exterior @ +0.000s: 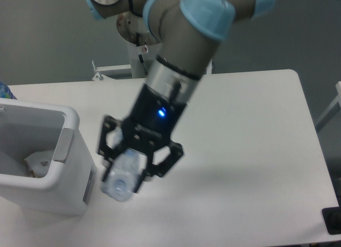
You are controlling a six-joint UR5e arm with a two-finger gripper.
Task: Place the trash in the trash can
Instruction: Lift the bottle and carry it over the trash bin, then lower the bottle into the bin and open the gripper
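Carry step: pincer [134, 162] clamped on crushed bottle [122, 177], held above the worktop [250, 151] just right of the trash can [72, 151], wrapper [38, 162] already inside; next move likely needs leftward travel over the rim, then release.

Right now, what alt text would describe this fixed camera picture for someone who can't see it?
A robot arm's gripper holds a crushed clear plastic bottle above a white table, beside an open white trash can at the left. Crumpled white trash lies inside the can.
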